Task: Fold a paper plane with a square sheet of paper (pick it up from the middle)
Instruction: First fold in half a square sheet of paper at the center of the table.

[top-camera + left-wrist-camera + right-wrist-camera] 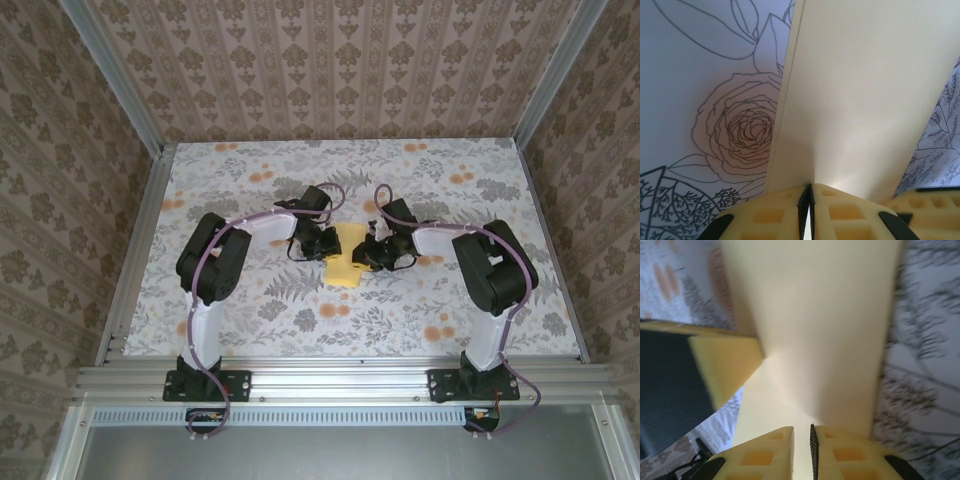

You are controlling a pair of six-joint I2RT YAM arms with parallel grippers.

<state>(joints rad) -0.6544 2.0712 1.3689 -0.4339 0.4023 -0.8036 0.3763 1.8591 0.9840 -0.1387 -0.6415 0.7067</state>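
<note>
Top view: both arms reach inward and meet at the middle of the table [250, 310], which wears a floral cloth. The left gripper [322, 245] and the right gripper [380, 250] face each other, with the paper [349, 268] between them. From here the paper is a small narrow yellow shape. Its near end pokes out toward the arm bases, and its far end shows between the two wrists. Whether either gripper has a hold cannot be read from this height. Patterned walls [330, 60] stand on three sides, and a metal rail [340, 380] runs along the near edge.

Left wrist view: this settles the grip. The left gripper [809, 191] is clenched on the near edge of the paper [860, 90], its yellow fingers [775, 215] pressed together with barely a slit between them. The paper rises away as a broad pale strip. A second layer edge runs along its left side, so it is folded at least once. A line-drawn rose [745, 130] on the cloth lies just beside it.

Right wrist view: the right gripper [802, 432] is part open around the paper [820, 325], its fingers [765, 455] a little apart with the sheet between them. At the left, a yellow block [725, 365] on a dark body lies against the paper's edge. The cloth here is blurred.
</note>
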